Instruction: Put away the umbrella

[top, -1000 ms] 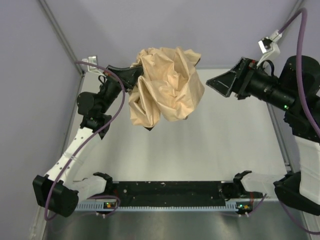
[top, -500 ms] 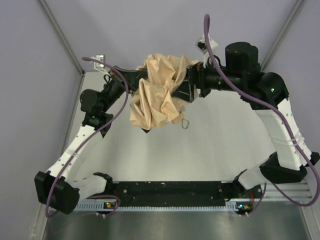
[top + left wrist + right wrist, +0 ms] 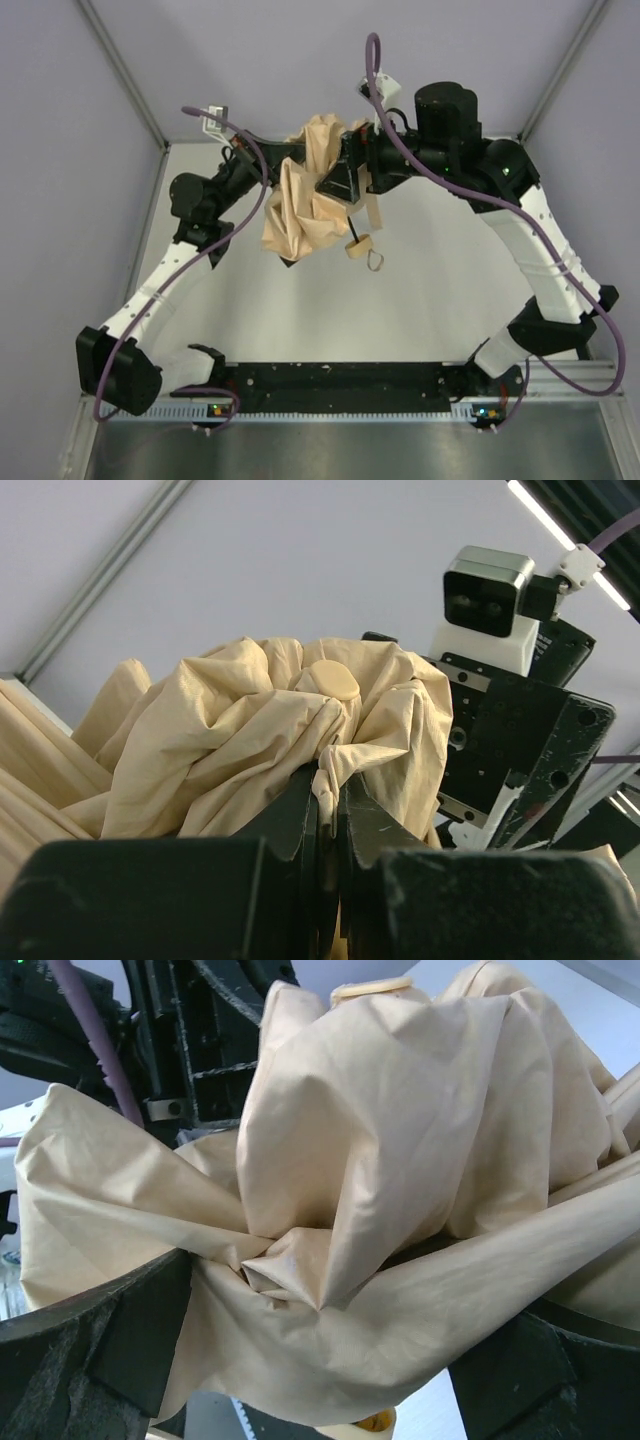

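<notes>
The umbrella (image 3: pixel 300 205) hangs above the table as a crumpled beige bundle, its tan handle (image 3: pixel 358 247) and loop strap (image 3: pixel 378 261) dangling below on a thin black shaft. My left gripper (image 3: pixel 297 157) comes in from the left. In the left wrist view it (image 3: pixel 328 780) is shut on a fold of the canopy (image 3: pixel 230 740) just under the round top cap (image 3: pixel 331 680). My right gripper (image 3: pixel 327 185) reaches in from the right. Its fingers (image 3: pixel 130 1330) stand wide apart, and my right gripper (image 3: pixel 330 1350) has the bunched fabric (image 3: pixel 400 1110) filling the space between them.
The grey table (image 3: pixel 450 270) lies below the umbrella. A black rail (image 3: pixel 340 385) with both arm bases runs along the near edge. Lilac walls and slanted metal posts (image 3: pixel 120 70) close in the back and sides. The right arm's camera housing (image 3: pixel 487 590) sits close behind the canopy.
The right arm swung in from the far right to the umbrella while its jaws opened wider around the canopy. The bundle looks tighter, and the handle now hangs in view.
</notes>
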Action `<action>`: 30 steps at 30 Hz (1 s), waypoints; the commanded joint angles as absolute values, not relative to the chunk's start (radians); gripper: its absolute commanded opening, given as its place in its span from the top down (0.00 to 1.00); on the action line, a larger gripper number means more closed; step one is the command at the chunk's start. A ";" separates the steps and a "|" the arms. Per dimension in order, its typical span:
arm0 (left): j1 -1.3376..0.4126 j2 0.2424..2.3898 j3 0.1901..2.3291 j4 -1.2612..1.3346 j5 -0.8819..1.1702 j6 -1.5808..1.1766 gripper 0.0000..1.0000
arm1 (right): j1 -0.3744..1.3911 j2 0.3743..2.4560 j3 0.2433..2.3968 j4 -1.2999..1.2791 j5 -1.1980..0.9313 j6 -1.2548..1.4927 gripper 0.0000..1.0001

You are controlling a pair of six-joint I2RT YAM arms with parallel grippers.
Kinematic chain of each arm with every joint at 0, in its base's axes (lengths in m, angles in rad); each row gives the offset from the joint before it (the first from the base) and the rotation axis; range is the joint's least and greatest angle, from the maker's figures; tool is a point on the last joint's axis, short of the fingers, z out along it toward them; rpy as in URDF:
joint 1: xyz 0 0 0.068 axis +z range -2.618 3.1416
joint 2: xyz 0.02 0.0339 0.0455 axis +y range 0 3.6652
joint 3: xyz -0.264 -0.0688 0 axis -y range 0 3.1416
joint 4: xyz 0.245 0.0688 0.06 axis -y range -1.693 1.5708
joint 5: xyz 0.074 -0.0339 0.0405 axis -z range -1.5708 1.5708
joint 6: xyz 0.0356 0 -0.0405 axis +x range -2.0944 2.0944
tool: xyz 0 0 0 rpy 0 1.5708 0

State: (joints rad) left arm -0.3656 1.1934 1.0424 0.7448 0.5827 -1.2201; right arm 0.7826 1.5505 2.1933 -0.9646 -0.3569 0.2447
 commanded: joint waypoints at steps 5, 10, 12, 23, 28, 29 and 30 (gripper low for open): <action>-0.423 1.227 1.123 1.002 0.603 -1.327 1.00 | 0.793 1.560 2.152 -0.871 -0.340 0.236 0.01; -0.485 1.262 1.181 1.015 0.606 -1.312 1.00 | 0.795 1.520 2.010 -0.734 -0.422 0.294 0.01; -0.506 1.272 1.198 1.031 0.604 -1.310 1.00 | 0.793 1.499 1.955 -0.674 -0.452 0.319 0.01; -0.601 1.273 1.227 0.985 0.609 -1.255 1.00 | 0.792 1.433 1.819 -0.554 -0.445 0.345 0.48; -0.609 1.227 1.224 0.908 0.585 -1.195 1.00 | 0.790 1.364 1.743 -0.549 -0.336 0.341 0.01; -0.611 1.223 1.224 0.905 0.580 -1.196 1.00 | 0.792 1.355 1.727 -0.542 -0.334 0.339 0.01; -0.615 1.220 1.223 0.914 0.578 -1.201 1.00 | 0.790 1.353 1.712 -0.532 -0.339 0.341 0.01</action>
